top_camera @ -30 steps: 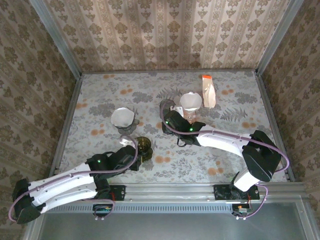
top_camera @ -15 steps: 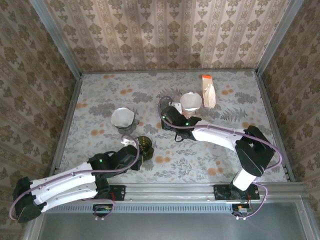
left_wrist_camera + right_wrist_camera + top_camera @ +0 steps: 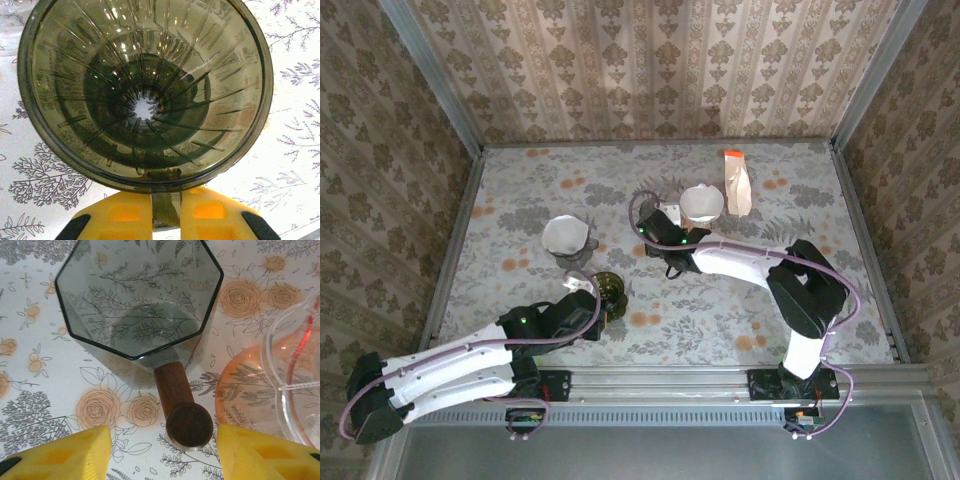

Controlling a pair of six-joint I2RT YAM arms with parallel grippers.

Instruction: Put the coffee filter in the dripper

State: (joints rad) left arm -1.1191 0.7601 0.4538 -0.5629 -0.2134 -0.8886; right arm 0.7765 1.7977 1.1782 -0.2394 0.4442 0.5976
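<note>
Near edge of counter (image 3: 520, 190): left hand (image 3: 166, 200) clenched on a small tab at the rim of the dripper (image 3: 145, 95), yellow fingers (image 3: 120, 212) pressed to either side of it. Dripper is dark smoked glass or plastic, ribbed inside, with a small hole at the bottom through which the counter pattern shows; nothing lies in it. Overhead, it sits at the tip of the left arm, just left of centre and near the front. Just beyond it and a little left: coffee filter (image 3: 567, 235), a white rounded cone resting on a clear stand, apart from the dripper. Cannot tell whether it is paper or ware. Mid-counter: right hand (image 3: 162, 432) released, its yellow fingers (image 3: 65, 452) spread wide. Between them, touching neither, lies a wooden handle (image 3: 176, 392) with a round knob end pointing at the wrist camera. The handle joins a grey eight-sided glass vessel (image 3: 137, 300), upright and empty, the floral pattern showing through it. Right of the vessel, just beside the handle: a clear dripper rim (image 3: 295, 380) with a red mark, standing on a see-through orange base. Overhead, a second white cone (image 3: 702, 203) sits there. Farther back and just right of it: a narrow white pack with an orange top (image 3: 737, 182), lying flat near the rear wall.
</note>
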